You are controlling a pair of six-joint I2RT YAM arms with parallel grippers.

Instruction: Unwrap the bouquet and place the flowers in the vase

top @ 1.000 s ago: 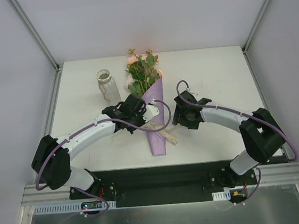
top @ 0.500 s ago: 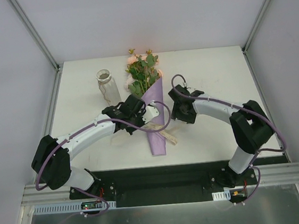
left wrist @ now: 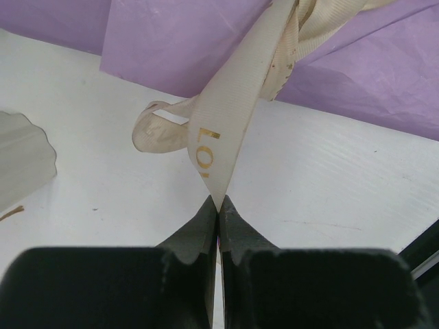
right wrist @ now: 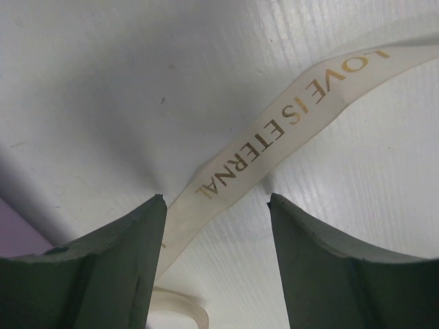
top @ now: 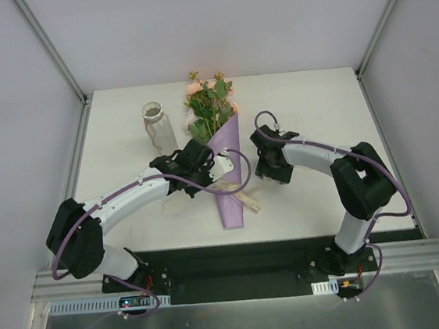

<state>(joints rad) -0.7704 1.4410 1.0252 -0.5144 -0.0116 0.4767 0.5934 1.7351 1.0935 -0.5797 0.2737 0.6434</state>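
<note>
Right arm's elbow has folded in closer to the middle since a second ago, and its claw has nudged a touch nearer the bouquet. The left arm looks the same as before.

So the bouquet is lying flat in the middle of the tabletop, pointy end toward the arm bases. The purple paper cone holds the flowers, with rose heads and leaves poking out its far open end. Nothing unwrapped so far, and the roses aren't in the vase yet.

The vase stands upright at the back left, just beside the flower heads but not touching them.

Left claw is clamped fully shut on a tail of the cream ribbon, which runs up taut from the pinch to the knot on the paper.

Right claw sits just right of the cone with its jaws well apart, gripping nothing. Another ribbon tail, with gold lettering reading LOVE IS ETERNAL, lies on the tabletop and passes between the two fingers.
</note>
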